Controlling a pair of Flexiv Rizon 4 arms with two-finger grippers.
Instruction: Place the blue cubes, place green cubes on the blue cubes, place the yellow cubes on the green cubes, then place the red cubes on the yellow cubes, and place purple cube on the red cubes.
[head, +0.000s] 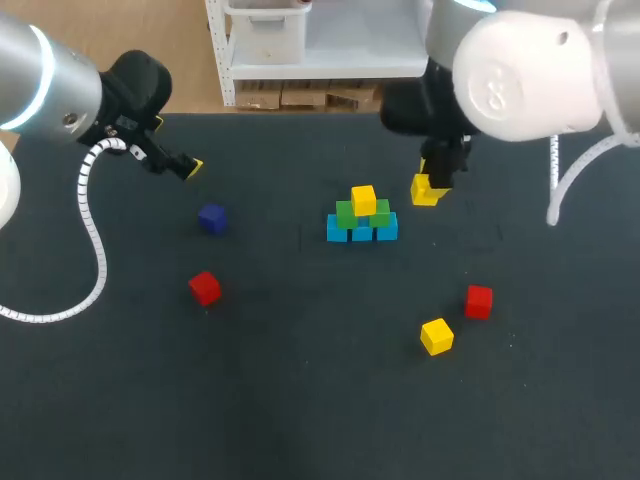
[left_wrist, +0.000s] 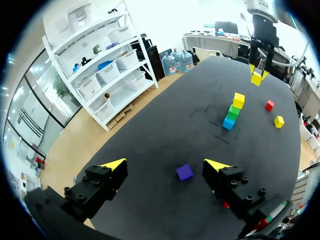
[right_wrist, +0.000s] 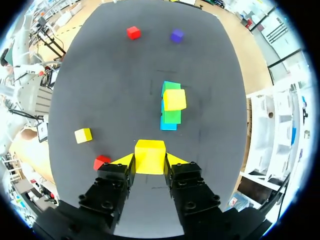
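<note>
Cube stack (head: 362, 222) was partly built: blue cubes (head: 337, 231) at the base, green cubes (head: 346, 213) on them, top yellow cube (head: 363, 199) on the greens. It stood on the table ahead of the right gripper (right_wrist: 149, 162), apart from it. Right jaws were clamped on the held yellow cube (right_wrist: 149, 156), one finger on each side, not yet on the stack. Left gripper (left_wrist: 165, 167) hung with jaws wide and nothing gripped. Purple cube (left_wrist: 184, 172) lay on the table below and just ahead of that gap, untouched. Loose yellow cube (head: 437, 336) and near red cube (head: 479, 301) lay off to one side of the right jaws. Far red cube (head: 204, 288) lay beyond the stack from them, near the purple one. Judgement: blue and green layers done, yellow layer in progress, red and purple not begun, so roughly halfway. Couldn't tell how many yellows the green layer was meant to take
</note>
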